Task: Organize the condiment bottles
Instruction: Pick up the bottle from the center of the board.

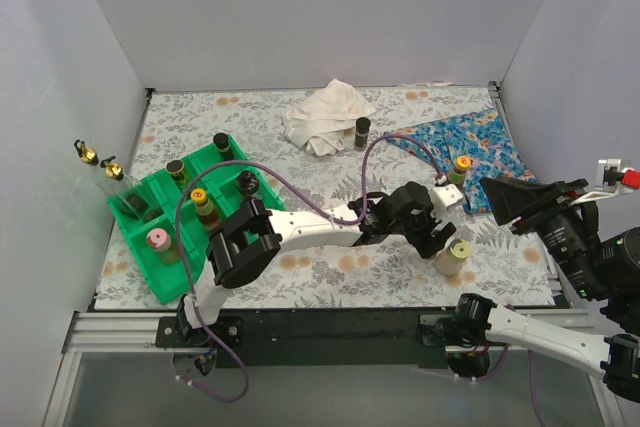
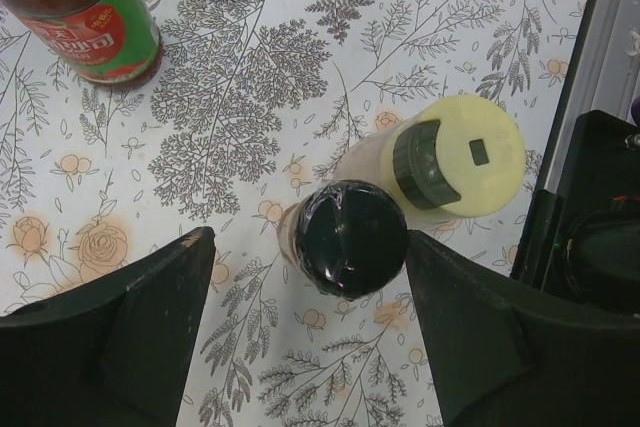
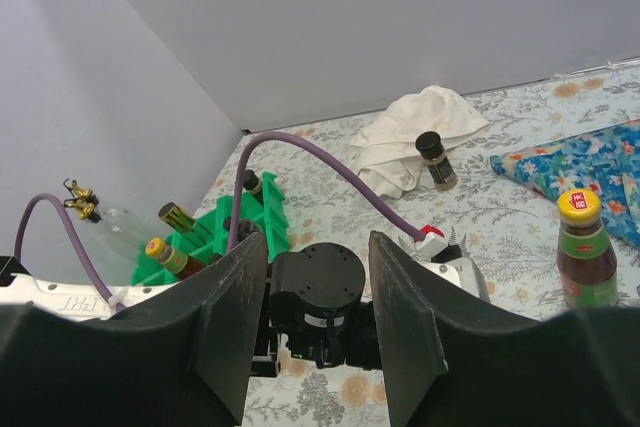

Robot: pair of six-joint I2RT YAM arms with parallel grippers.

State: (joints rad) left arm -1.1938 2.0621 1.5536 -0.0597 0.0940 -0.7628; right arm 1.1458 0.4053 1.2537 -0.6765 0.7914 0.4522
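Green plastic made up the tray (image 1: 190, 277) at the table's (image 1: 330, 269) left edge, and in it we counted seven condiment bottles: two with gold pourers, three black-capped bottles (image 1: 222, 140), one yellow-capped bottle (image 1: 200, 197) and one pink-capped bottle (image 1: 158, 240). Four more stood loose on the table. One dark jar (image 1: 361, 132) was just beside the white cloth (image 1: 322, 112) at the back, and one sauce bottle (image 1: 460, 169) stood at the edge of the blue floral cloth (image 1: 485, 147). One cream bottle (image 1: 453, 258) and one black-capped jar (image 2: 349, 237) stood close together near the front right corner; we could not tell whether they touched. The left gripper (image 2: 310, 247) was spread wide, a finger on each side of the black-capped jar, gripping nothing. The right gripper (image 3: 318, 242) hung beyond the table's right edge, jaws about half open and holding nothing. The cream bottle stood near the front rail, with little room on that side. Bare patterned table lay between the tray and the pair, crossed only by the left arm (image 1: 310, 232)
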